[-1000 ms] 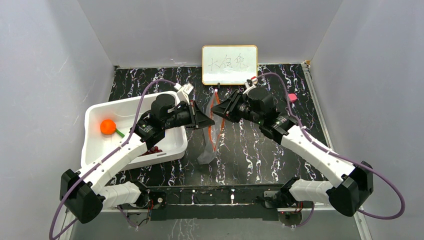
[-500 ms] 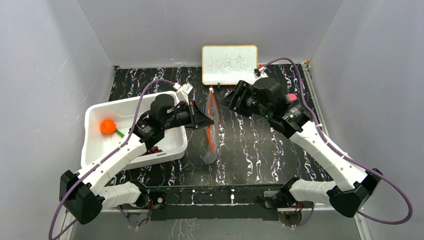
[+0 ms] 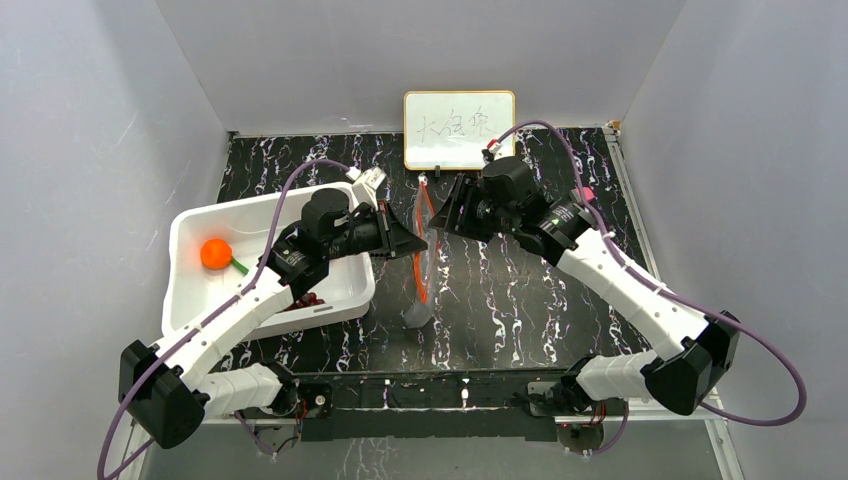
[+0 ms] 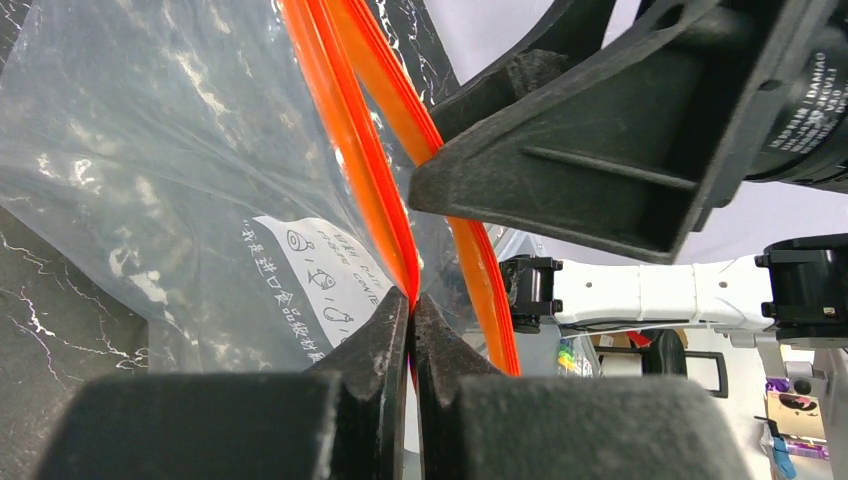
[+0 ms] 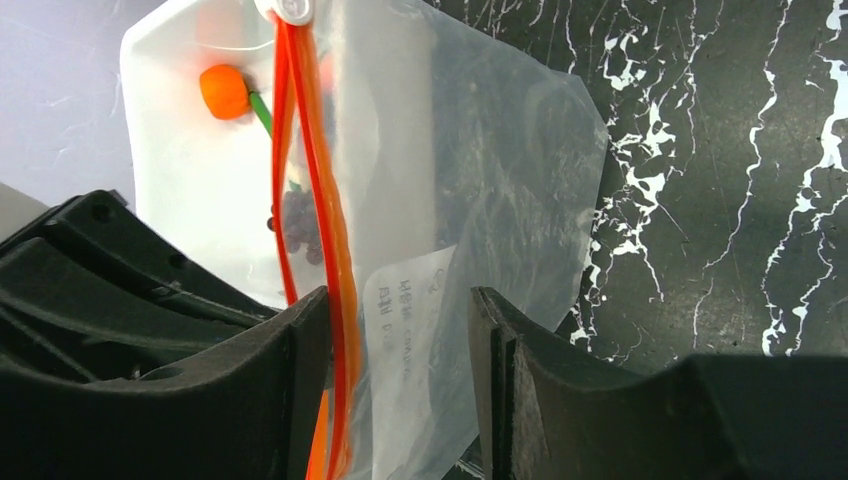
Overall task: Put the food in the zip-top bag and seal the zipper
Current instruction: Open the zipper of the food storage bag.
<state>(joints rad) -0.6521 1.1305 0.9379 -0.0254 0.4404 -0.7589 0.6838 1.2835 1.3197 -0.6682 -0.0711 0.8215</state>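
The left gripper (image 4: 411,300) is pinching the zipper (image 4: 350,145) of the hanging zip-top bag (image 3: 415,305). The right gripper (image 5: 398,300), its jaws spread, sits just to the bag's right.

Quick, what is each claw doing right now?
Left gripper: shut on the zipper.
Right gripper: open, zip-top bag between its jaws.

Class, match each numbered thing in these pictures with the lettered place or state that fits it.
Things:
1. left claw
2. right claw
3. orange fruit
4. whiteboard

Places or states:
A. lying in the white bin
B. open, facing the zip-top bag
C. standing at the back of the table
D. shut on the zipper

Pairs: 1-D, 2-B, 3-A, 4-C
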